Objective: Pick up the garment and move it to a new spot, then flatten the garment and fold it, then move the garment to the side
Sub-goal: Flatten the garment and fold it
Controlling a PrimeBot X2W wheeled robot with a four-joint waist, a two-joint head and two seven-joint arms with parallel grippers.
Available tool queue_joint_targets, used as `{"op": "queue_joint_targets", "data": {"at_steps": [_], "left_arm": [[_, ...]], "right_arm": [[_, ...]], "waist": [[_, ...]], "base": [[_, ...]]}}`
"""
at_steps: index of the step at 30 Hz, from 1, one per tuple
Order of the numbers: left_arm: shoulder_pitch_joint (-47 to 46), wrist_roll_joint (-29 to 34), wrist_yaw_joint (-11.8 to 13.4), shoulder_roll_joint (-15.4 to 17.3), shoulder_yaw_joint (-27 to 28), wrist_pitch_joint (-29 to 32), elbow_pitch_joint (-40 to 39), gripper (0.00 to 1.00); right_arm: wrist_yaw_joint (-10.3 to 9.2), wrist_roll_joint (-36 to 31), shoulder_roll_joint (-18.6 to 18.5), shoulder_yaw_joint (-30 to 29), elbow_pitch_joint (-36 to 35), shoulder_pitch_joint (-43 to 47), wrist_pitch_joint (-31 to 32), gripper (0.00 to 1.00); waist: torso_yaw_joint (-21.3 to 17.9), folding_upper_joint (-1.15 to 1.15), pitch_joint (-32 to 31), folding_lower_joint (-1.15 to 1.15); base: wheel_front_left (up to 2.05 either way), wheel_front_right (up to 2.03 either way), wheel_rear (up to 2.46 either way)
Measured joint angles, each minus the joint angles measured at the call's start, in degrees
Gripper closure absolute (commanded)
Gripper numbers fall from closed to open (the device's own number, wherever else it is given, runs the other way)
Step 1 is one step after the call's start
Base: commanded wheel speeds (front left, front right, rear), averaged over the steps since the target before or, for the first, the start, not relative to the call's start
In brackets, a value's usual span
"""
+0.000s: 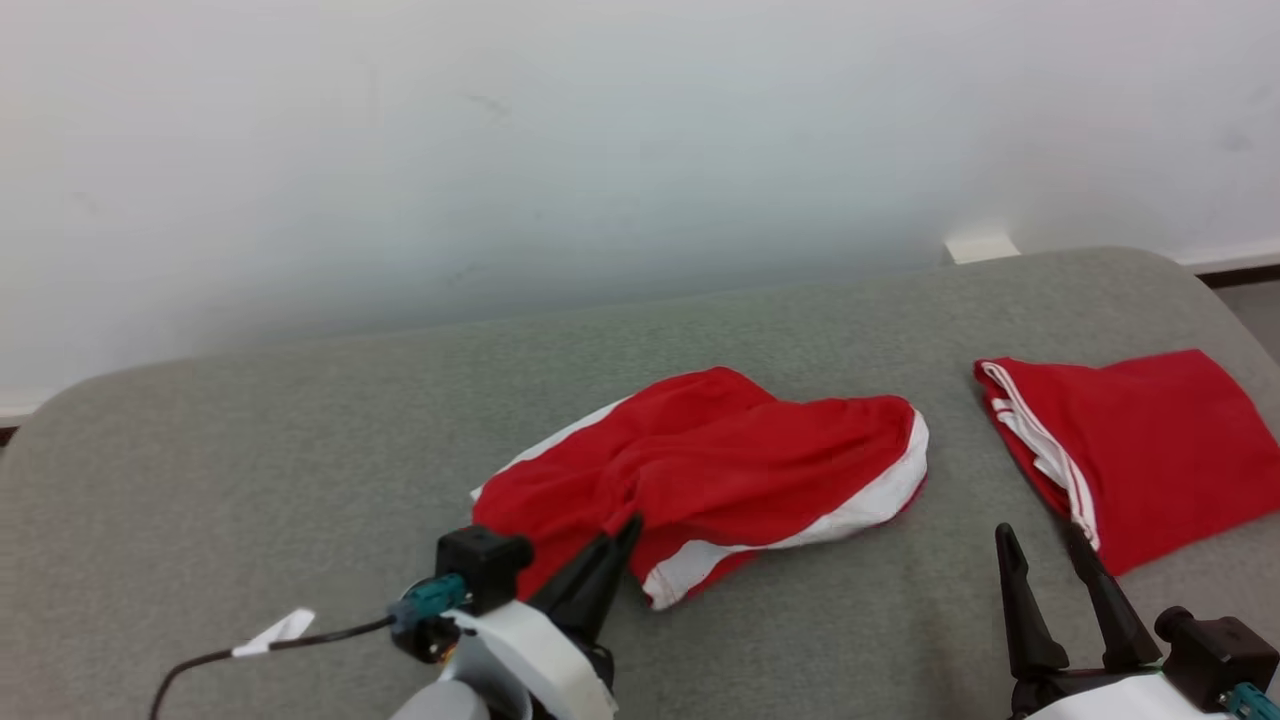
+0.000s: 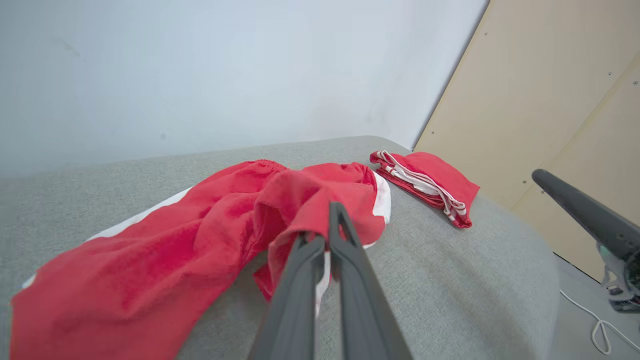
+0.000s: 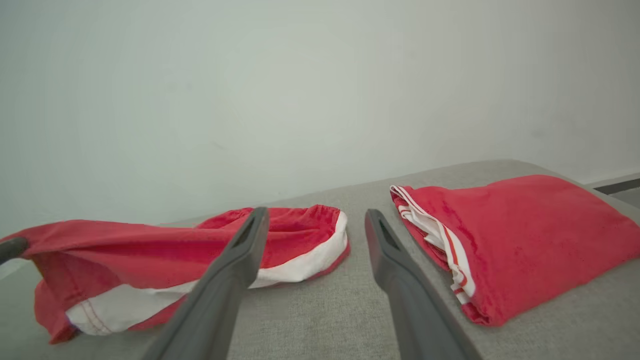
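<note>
At the near left of the grey padded surface [image 1: 300, 450], the left gripper [image 1: 622, 535] has its two dark fingers pressed together on the near corner of the garment [image 1: 720, 460], a pair of red shorts with white trim. The left wrist view shows it plainly: the left gripper [image 2: 322, 235] pinches a fold of red cloth, with a strip of white trim showing between the fingers just below the pinch. The garment [image 2: 200, 235] lies rumpled across the middle of the surface, and the pinch sits at about 7 o'clock on it. From the right wrist, that pinched end of the garment [image 3: 150, 255] is raised a little off the surface, while its far end rests flat.

At 3 o'clock from the garment, and clear of it, lies a second red piece [image 1: 1150, 440], folded, with its white-striped edge turned towards the garment. The right gripper [image 1: 1040, 540] hovers at about 4 o'clock from the garment (close to the folded piece's near corner), fingers spread wide and holding nothing. Its own camera shows the right gripper [image 3: 316, 220] over bare grey padding. A pale wall [image 1: 600, 150] stands at 12 o'clock.
</note>
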Motion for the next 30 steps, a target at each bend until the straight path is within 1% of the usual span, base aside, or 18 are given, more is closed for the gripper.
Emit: {"op": "queue_joint_targets", "data": {"at_steps": [6,8,9,11,12,13,16,17,22,26,28,29,30], "left_arm": [[7.1,-1.8,4.5,5.1,1.8,5.7,-13.9,1.0],[9.4,-4.0,5.5,6.3,3.3,7.1,-18.1,1.0],[10.3,-5.1,5.9,6.6,3.9,7.7,-19.6,1.0],[11.0,-4.8,7.4,8.6,4.8,8.8,-21.0,1.0],[11.3,-5.8,7.6,8.8,6.0,8.9,-21.5,1.0],[11.4,-8.2,7.8,8.5,7.4,9.0,-21.5,1.0],[10.3,-9.4,7.4,9.1,8.6,11.0,-18.0,1.0],[9.4,-11.4,7.0,8.8,9.3,11.6,-16.1,1.0],[4.1,-14.5,4.0,7.7,10.7,12.9,-2.3,1.0],[0.2,-15.3,2.4,6.4,11.9,10.6,9.6,1.0],[-1.4,-14.9,1.7,6.0,11.6,8.9,14.3,1.0],[-2.0,-14.8,1.3,5.7,11.6,8.0,16.2,0.69],[-2.7,-14.7,0.9,5.4,11.3,7.2,17.7,0.06]], "right_arm": [[0.0,-0.4,-0.3,-1.0,-0.1,0.8,0.0,0.0],[0.0,-0.4,-0.5,-1.3,0.0,1.1,0.0,0.0],[0.0,-0.4,-0.6,-1.3,0.1,1.0,0.0,0.0],[0.0,-0.5,-0.5,-0.9,0.2,1.0,0.0,0.0],[0.0,-0.5,-0.5,-0.8,0.3,1.0,0.1,0.0],[0.0,-0.5,-0.5,-0.7,0.3,1.0,0.1,0.0],[0.0,-0.5,-0.6,-0.3,0.9,0.7,0.4,0.0],[0.0,-0.5,-0.5,0.1,1.1,0.6,0.6,0.0],[0.0,-0.5,-0.1,2.1,2.2,-0.9,1.1,0.0],[0.0,-0.5,0.0,3.3,3.1,-1.9,1.4,0.0],[0.0,-0.5,0.1,3.9,3.6,-2.5,1.5,0.0],[0.0,-0.5,0.1,4.1,3.7,-2.6,1.5,0.0],[0.0,-0.4,0.1,4.2,3.9,-2.7,1.5,0.0]], "waist": [[3.4,0.0,-0.4,0.0],[4.3,0.0,-0.5,0.0],[4.7,0.0,-0.4,0.0],[5.1,0.0,-0.3,0.0],[5.1,0.0,-0.3,0.0],[5.1,0.0,-0.2,0.0],[5.0,0.0,0.0,0.0],[4.8,0.0,0.1,0.0],[3.1,0.0,0.6,0.0],[1.5,0.0,1.2,0.0],[0.7,0.0,1.4,0.0],[0.4,0.0,1.4,0.0],[0.2,0.0,1.5,0.0]], "base": [[0.0,0.0,0.0],[0.0,0.0,0.0],[0.0,0.0,0.0],[0.0,0.0,0.0],[0.0,0.0,0.0],[0.0,0.0,0.0],[0.0,0.0,0.0],[0.0,0.0,0.0],[0.0,0.0,0.0],[0.0,0.0,0.0],[0.0,0.0,0.0],[0.0,0.0,0.0],[0.0,0.0,0.0]]}}
